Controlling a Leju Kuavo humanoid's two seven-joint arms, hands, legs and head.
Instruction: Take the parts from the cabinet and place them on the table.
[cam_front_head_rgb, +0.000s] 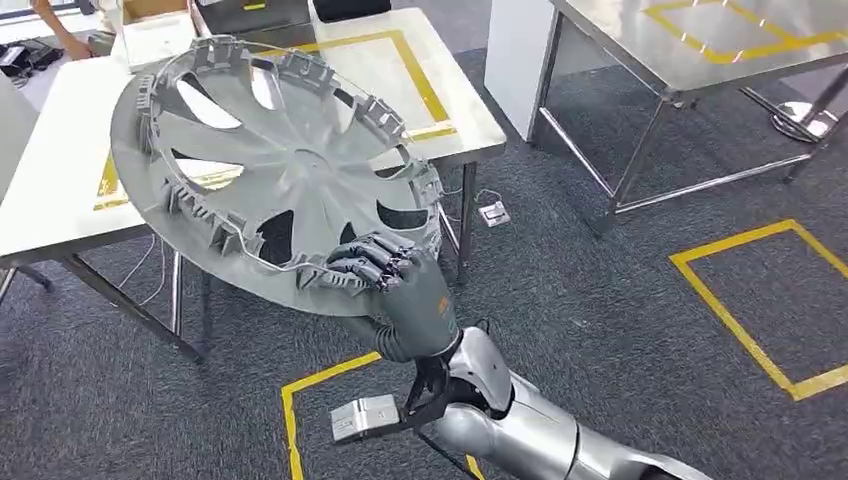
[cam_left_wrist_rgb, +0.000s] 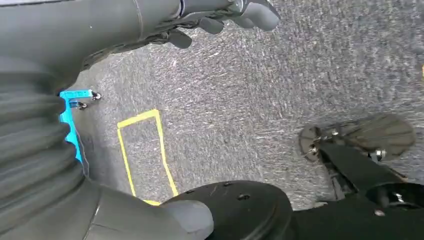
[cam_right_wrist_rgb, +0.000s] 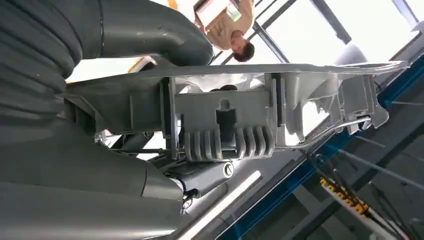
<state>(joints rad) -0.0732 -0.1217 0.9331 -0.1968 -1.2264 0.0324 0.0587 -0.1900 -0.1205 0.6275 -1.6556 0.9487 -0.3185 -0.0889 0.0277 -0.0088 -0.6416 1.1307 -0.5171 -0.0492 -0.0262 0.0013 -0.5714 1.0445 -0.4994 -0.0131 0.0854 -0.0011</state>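
A large grey wheel cover (cam_front_head_rgb: 290, 160), ribbed inner side up, hangs tilted over the white table (cam_front_head_rgb: 60, 200). My right hand (cam_front_head_rgb: 400, 280) grips its near rim, fingers curled over the edge, just off the table's front right corner. In the right wrist view the cover's rim and clips (cam_right_wrist_rgb: 225, 115) sit close against my right hand (cam_right_wrist_rgb: 75, 150). My left hand (cam_left_wrist_rgb: 215, 20) hangs over the grey carpet with its fingers loosely apart and nothing in them.
A person's hand (cam_front_head_rgb: 70, 40) reaches near a box (cam_front_head_rgb: 155, 35) at the table's far left. A steel table (cam_front_head_rgb: 700, 60) stands to the right. Yellow tape squares (cam_front_head_rgb: 760, 310) mark the carpet. A small socket box (cam_front_head_rgb: 493, 212) lies on the floor by the table leg.
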